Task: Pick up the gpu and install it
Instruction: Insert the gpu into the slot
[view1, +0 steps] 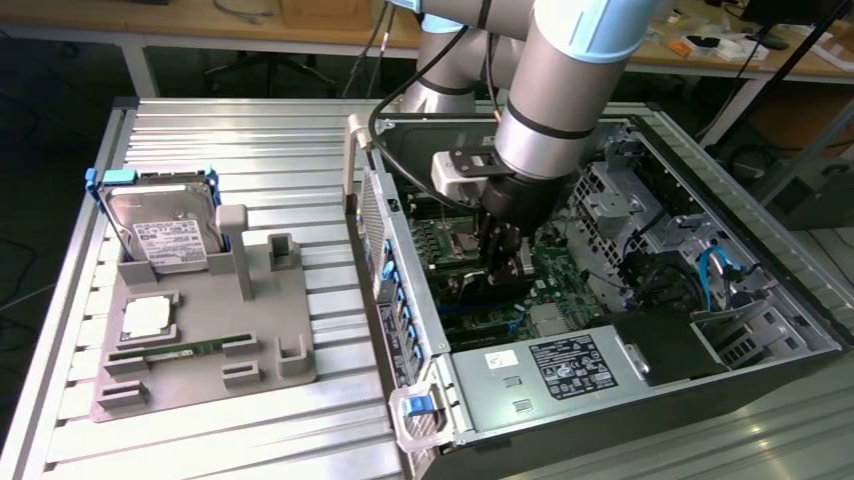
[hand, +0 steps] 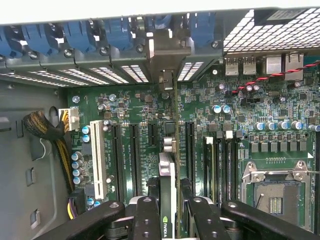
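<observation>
My gripper (view1: 502, 268) is down inside the open computer case (view1: 414, 410), over the motherboard (view1: 461, 245). In the wrist view the gripper (hand: 167, 202) is shut on the gpu (hand: 168, 172), which I see edge-on between the black fingers (hand: 146, 212), with a green logo on its edge. The card stands upright in line with a black expansion slot (hand: 189, 150) area of the motherboard (hand: 240, 130). Its silver end bracket (hand: 167, 52) sits against the case's rear slot openings. I cannot tell how deep the card sits in its slot.
On the slatted table at the exterior view's left, a grey fixture (view1: 274, 345) holds a hard drive in a blue frame (view1: 160, 228), a processor (view1: 144, 318) and a memory stick (view1: 180, 351). The case holds a power supply (view1: 567, 365), a white slot (hand: 97, 160), cables (hand: 45, 129) and a processor socket (hand: 272, 192).
</observation>
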